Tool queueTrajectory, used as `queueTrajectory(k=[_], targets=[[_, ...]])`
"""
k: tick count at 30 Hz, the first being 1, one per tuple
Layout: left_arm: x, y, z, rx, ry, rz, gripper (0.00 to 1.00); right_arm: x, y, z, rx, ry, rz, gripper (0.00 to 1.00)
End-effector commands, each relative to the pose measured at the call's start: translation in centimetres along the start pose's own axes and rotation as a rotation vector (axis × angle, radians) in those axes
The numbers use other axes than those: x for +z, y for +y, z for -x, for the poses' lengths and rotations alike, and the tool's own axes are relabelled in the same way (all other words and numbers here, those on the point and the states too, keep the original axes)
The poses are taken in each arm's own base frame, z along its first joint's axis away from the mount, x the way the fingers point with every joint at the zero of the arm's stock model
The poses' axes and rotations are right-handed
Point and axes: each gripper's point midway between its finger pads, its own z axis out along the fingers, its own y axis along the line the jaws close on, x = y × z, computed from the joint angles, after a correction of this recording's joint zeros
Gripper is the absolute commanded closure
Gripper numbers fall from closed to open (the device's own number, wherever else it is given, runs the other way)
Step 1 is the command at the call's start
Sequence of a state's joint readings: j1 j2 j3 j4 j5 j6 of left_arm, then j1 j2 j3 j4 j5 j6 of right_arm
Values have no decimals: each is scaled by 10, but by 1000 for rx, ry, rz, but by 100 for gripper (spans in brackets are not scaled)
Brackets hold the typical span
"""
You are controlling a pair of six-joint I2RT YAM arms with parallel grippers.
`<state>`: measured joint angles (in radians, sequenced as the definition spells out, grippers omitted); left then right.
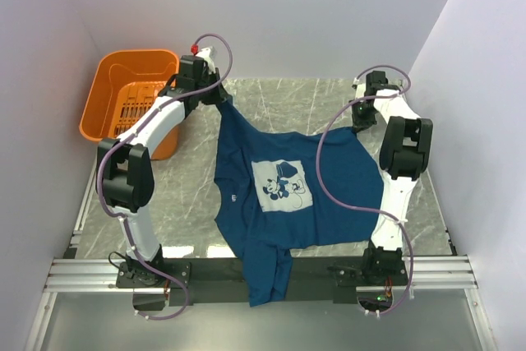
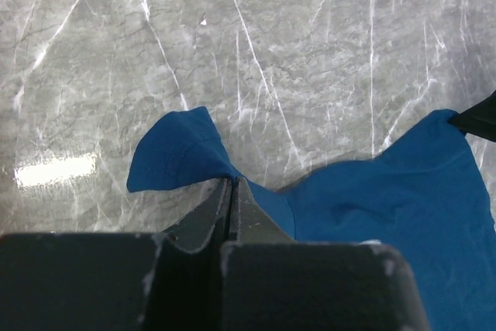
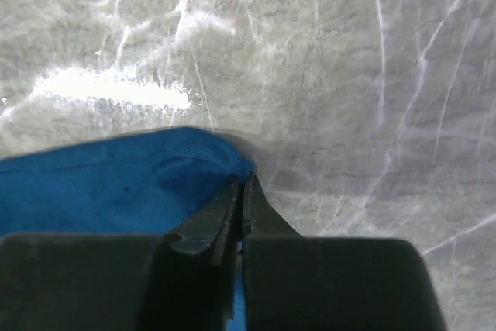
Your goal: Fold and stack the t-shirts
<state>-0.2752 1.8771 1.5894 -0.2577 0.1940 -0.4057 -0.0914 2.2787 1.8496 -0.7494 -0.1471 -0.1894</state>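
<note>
One dark blue t-shirt (image 1: pixel 279 187) with a white cartoon print lies spread across the marble table, print up; one end hangs over the near edge. My left gripper (image 1: pixel 220 96) is shut on the shirt's far left corner, seen in the left wrist view (image 2: pixel 232 181) with a blue flap (image 2: pixel 174 153) beyond the tips. My right gripper (image 1: pixel 362 125) is shut on the far right corner; the right wrist view (image 3: pixel 244 180) shows cloth (image 3: pixel 116 184) pinched between the fingers. The cloth between the two grippers sags. No folded shirt shows.
An orange basket (image 1: pixel 115 104) stands at the far left on the table. White walls close in on the left, right and back. The metal rail (image 1: pixel 246 273) with the arm bases runs along the near edge.
</note>
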Motion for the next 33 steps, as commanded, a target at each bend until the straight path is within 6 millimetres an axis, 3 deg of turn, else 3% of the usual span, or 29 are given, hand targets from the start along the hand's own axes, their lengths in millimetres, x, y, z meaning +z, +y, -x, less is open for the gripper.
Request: queueTrajectory(k=[1,3,7,10,11,12,13,15,17,18,19,20,22,23,25,26,27,29,30,31,32,33], targets=[[-7,-17,30,18,-68,-47,99,-34,-7,25,38,-111,28,100],[-9,-18,38,26,-86,-41,99,-50,-5,37,32,-171,55,100],[-9,-20,61,40,-133,-21,99,-103,-12,81,-19,-385,22,100],[-3,-21,79,44,-162,-3,99,-123,-18,103,-37,-478,-16,100],[8,-15,75,43,-145,12,99,-125,-19,108,-36,-494,-27,100],[7,-18,86,52,-163,12,99,-127,-23,117,-36,-516,-41,100],[18,-12,82,50,-146,27,99,-128,-27,120,-32,-523,-64,100],[23,-13,93,55,-165,28,99,-130,-27,131,-50,-541,-78,100],[36,-7,94,45,-158,45,99,-121,-29,133,-58,-530,-91,99],[41,-4,93,39,-156,55,99,-119,-30,137,-63,-529,-96,95],[45,0,94,29,-156,64,94,-120,-29,139,-65,-534,-102,76],[51,4,99,7,-170,85,75,-121,-35,140,-54,-535,-134,64],[53,5,108,-9,-192,94,46,-132,-36,144,-49,-564,-157,42],[50,2,121,-15,-227,96,23,-133,-39,140,-48,-562,-176,38],[36,-9,139,-13,-274,70,10,-157,-38,143,-67,-614,-188,32],[28,-16,149,-9,-298,55,9,-156,-36,135,-95,-599,-187,30],[21,-21,152,-3,-302,43,8,-173,-28,132,-130,-617,-160,29],[-3,-33,154,5,-300,13,9,-170,-14,108,-212,-563,-84,26],[-10,-39,143,7,-257,-17,10,-174,3,86,-326,-511,4,26],[-40,-56,148,11,-273,-52,11,-173,9,70,-375,-472,44,25],[-35,-47,111,-8,-179,-41,11,-160,6,42,-446,-402,70,26],[-45,-53,92,-14,-135,-64,12,-162,11,13,-482,-336,116,26]])
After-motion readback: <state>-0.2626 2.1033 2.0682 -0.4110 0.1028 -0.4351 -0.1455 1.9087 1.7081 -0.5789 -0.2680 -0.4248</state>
